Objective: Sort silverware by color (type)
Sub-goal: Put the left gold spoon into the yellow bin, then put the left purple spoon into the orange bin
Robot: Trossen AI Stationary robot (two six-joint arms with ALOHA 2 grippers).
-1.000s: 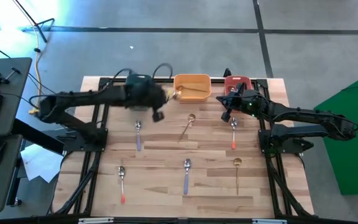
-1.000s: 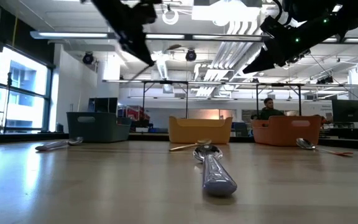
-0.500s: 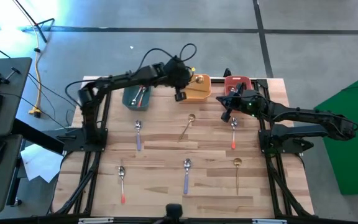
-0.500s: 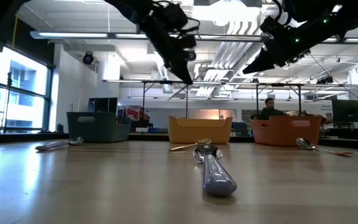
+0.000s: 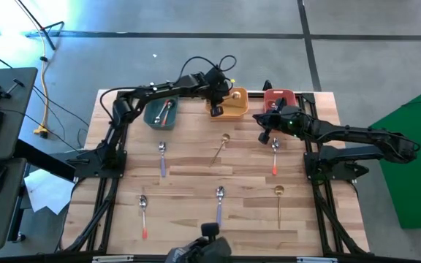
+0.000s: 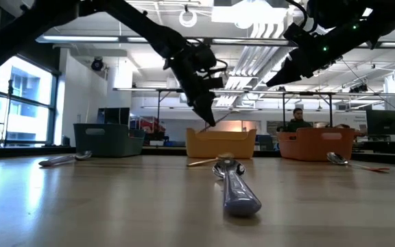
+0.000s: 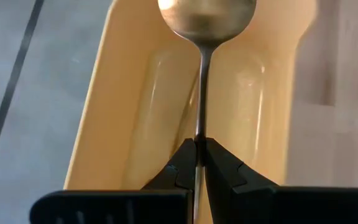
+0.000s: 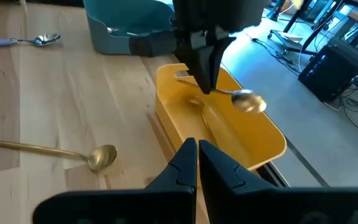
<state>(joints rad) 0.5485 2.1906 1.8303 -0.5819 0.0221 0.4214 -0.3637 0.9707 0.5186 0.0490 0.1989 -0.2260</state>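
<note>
My left gripper (image 5: 215,109) is shut on a gold spoon (image 8: 248,101) and hangs over the orange bin (image 5: 234,107) at the table's far edge. The spoon's bowl (image 7: 207,15) shows above the bin's inside. My right gripper (image 5: 266,136) hovers shut and empty just near of the red bin (image 5: 280,97). On the wood lie two blue-handled spoons (image 5: 162,157) (image 5: 219,206), two red-handled ones (image 5: 275,155) (image 5: 143,215) and two gold ones (image 5: 220,148) (image 5: 278,204). The teal bin (image 5: 152,117) holds silverware. My left gripper pinches the gold spoon's thin handle (image 7: 199,134) between its two fingertips (image 7: 185,163). The fingers come slanting down from the table's left. The spoon sticks out beyond them toward the table's right, bowl foremost, lifted clear above the orange bin.
The three bins stand in a row along the far edge. Black frame rails (image 5: 115,157) run down both sides of the table. A dark object (image 5: 205,250) shows at the near edge. Bare wood lies between the two rows of spoons.
My left gripper has swung from near the teal bin toward the table's right and far edge and sunk down over the orange bin, carrying the gold spoon with it.
</note>
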